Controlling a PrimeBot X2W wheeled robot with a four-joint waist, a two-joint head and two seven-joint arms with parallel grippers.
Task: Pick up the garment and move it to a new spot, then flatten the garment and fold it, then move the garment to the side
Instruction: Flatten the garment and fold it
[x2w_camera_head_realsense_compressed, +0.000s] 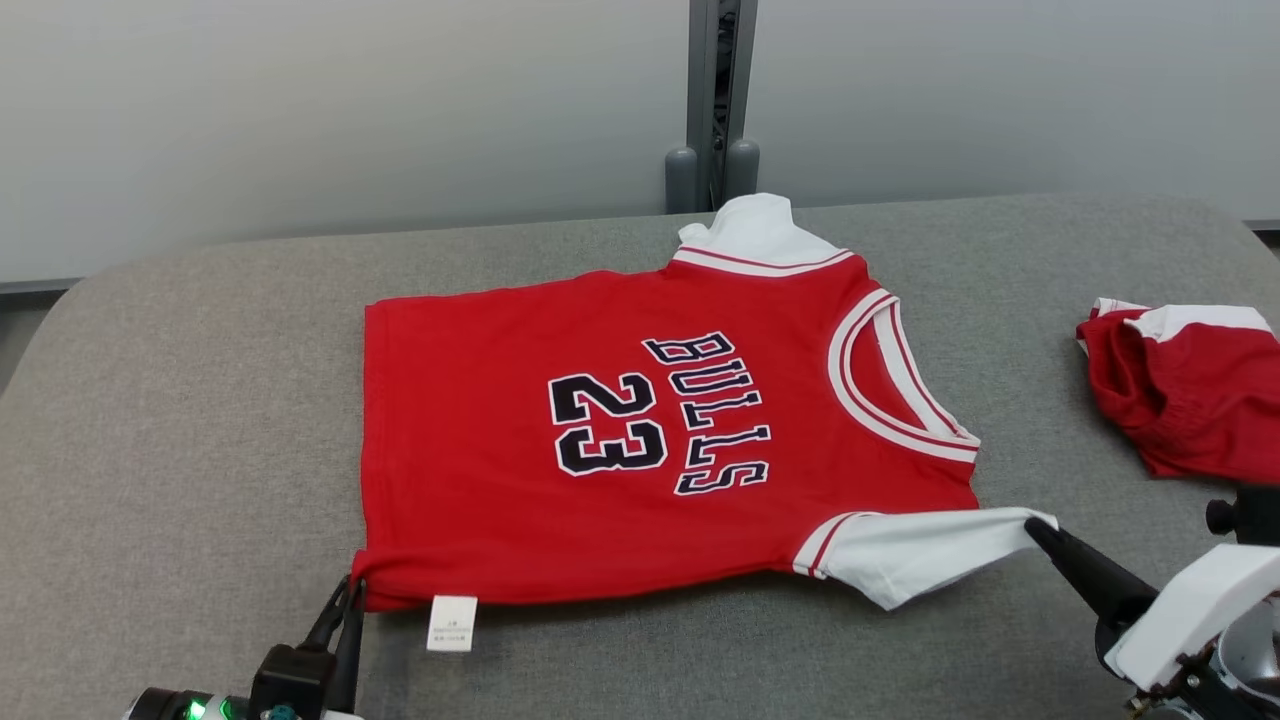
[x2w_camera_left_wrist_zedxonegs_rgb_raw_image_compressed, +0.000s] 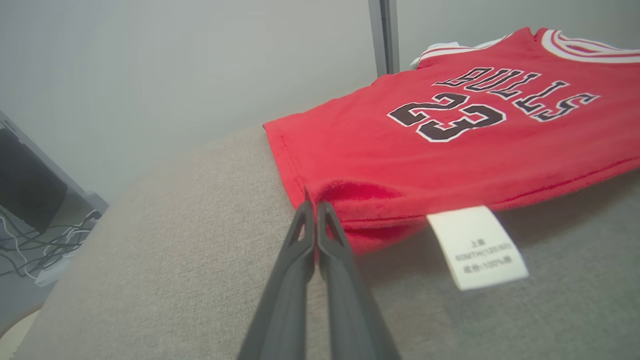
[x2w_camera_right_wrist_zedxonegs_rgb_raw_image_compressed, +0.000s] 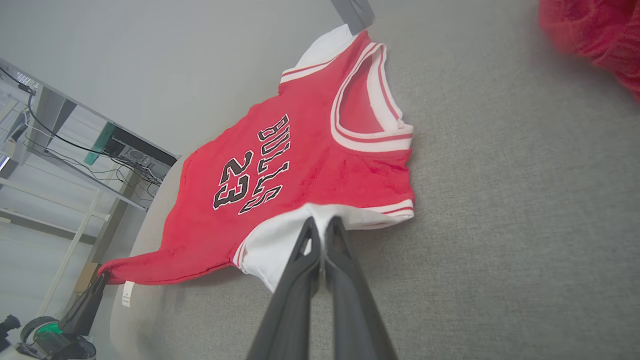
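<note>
Red Bulls jersey (x2w_camera_head_realsense_compressed: 600, 450) flat on desk (x2w_camera_head_realsense_compressed: 200, 400), long axis 9–3 o'clock, collar (x2w_camera_head_realsense_compressed: 850, 385) at 3. Left fingers (x2w_camera_left_wrist_zedxonegs_rgb_raw_image_compressed: 295, 260) pinch hem corner (x2w_camera_head_realsense_compressed: 375, 590) at 7; right fingers (x2w_camera_right_wrist_zedxonegs_rgb_raw_image_compressed: 300, 267) pinch white sleeve (x2w_camera_head_realsense_compressed: 920, 550) at 4.

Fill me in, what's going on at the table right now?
The robot has a red Bulls jersey spread flat, print up, on the grey table. Its left arm has its jaws shut on the near hem corner; its right arm has them shut on the near white sleeve. No fold is made yet. Another red garment lies crumpled at the right.
</note>
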